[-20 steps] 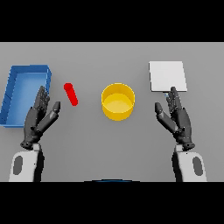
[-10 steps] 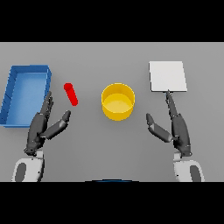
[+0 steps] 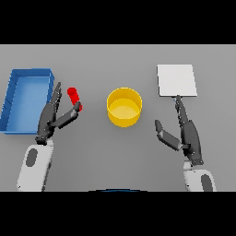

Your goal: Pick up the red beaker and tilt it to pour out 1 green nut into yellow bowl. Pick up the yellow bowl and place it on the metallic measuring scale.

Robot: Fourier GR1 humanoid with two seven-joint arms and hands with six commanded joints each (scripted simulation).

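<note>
The red beaker (image 3: pixel 73 98) stands upright on the worktop, just beyond the spread left hand (image 3: pixel 54 117), thumb tip passing in front of it; the right hand (image 3: pixel 183 132) is well apart.

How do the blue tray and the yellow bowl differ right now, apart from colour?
The blue tray is rectangular and shallow; the yellow bowl is round and deeper for its width. The tray sits at the table's left, beyond the left hand; the bowl stands mid-table between both hands. The tray is the larger. Both are open-topped and look empty.
</note>
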